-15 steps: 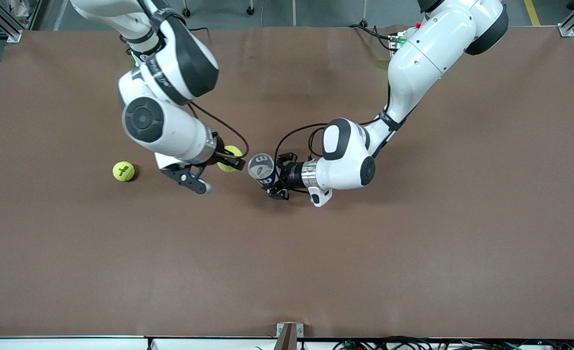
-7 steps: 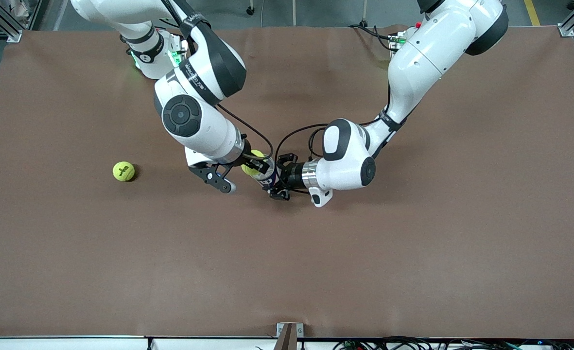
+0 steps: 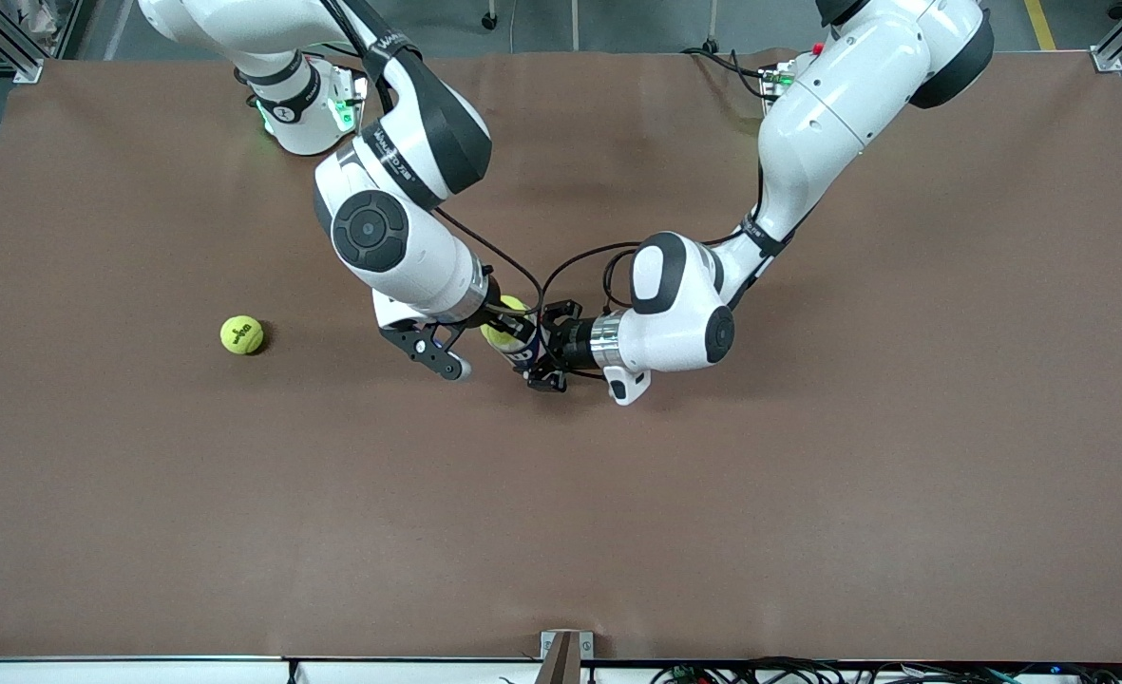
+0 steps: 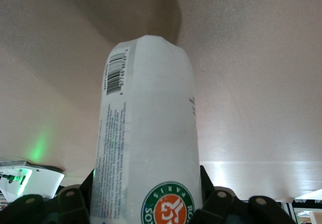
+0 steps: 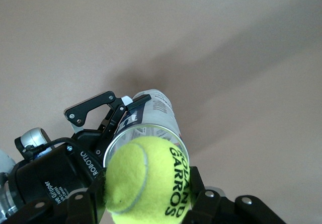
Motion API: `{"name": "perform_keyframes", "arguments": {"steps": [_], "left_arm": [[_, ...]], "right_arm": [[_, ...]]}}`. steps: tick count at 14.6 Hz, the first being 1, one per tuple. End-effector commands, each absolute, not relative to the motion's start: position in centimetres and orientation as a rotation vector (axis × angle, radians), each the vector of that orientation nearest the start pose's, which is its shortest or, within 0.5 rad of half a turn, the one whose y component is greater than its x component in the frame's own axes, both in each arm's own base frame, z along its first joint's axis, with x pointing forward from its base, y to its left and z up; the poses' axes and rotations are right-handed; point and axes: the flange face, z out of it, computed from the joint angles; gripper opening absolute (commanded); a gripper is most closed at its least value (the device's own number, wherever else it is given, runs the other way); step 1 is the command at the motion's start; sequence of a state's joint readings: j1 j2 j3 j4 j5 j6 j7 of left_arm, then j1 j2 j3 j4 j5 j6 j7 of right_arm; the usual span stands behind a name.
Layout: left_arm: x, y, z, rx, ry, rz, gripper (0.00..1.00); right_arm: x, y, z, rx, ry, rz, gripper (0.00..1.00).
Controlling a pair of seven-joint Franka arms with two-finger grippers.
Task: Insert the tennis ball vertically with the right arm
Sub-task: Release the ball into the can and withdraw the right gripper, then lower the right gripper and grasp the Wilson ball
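Observation:
My right gripper [image 3: 506, 329] is shut on a yellow tennis ball [image 3: 503, 319]. It holds the ball right over the open mouth of a white-labelled ball can [image 3: 525, 351]. In the right wrist view the ball [image 5: 148, 178] sits between my fingers [image 5: 80, 204] and covers most of the can's rim [image 5: 151, 117]. I cannot tell whether ball and rim touch. My left gripper [image 3: 543, 355] is shut on the can's side and holds it mouth up near the table's middle. The left wrist view shows the can's label [image 4: 148, 133] between my pads [image 4: 220, 204].
A second yellow tennis ball [image 3: 241, 334] lies on the brown table [image 3: 808, 494] toward the right arm's end. The right arm's elbow hangs over the table between that ball and the can. A metal bracket [image 3: 561, 654] sits at the table's front edge.
My right arm has carried the ball toward the left arm's end, from beside the can to over its mouth. The left arm and the can have stayed still.

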State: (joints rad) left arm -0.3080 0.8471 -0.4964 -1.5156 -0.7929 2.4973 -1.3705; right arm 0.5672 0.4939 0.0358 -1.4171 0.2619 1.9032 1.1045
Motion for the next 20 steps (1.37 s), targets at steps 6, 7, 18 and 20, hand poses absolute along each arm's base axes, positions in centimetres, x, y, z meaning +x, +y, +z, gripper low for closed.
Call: {"name": "perform_keyframes", "arguments": {"steps": [6, 7, 18, 20], "left_arm": [[55.3, -47.9, 22.2, 1.873, 1.560, -0.912, 0.75], [55.3, -47.9, 22.2, 1.876, 1.557, -0.912, 0.75], [55.3, -47.9, 22.3, 1.873, 1.556, -0.913, 0.76], [55.3, -47.9, 22.3, 1.873, 1.556, -0.913, 0.76]], "right_arm": [[57.5, 40.4, 42.9, -2.817, 0.869, 0.295, 1.00], [57.8, 39.8, 43.2, -2.818, 0.860, 0.283, 1.00], [61.7, 5.6, 42.6, -3.015, 0.147, 0.488, 1.00], [60.4, 1.0, 39.9, -3.030, 0.134, 0.497, 1.00]]}}
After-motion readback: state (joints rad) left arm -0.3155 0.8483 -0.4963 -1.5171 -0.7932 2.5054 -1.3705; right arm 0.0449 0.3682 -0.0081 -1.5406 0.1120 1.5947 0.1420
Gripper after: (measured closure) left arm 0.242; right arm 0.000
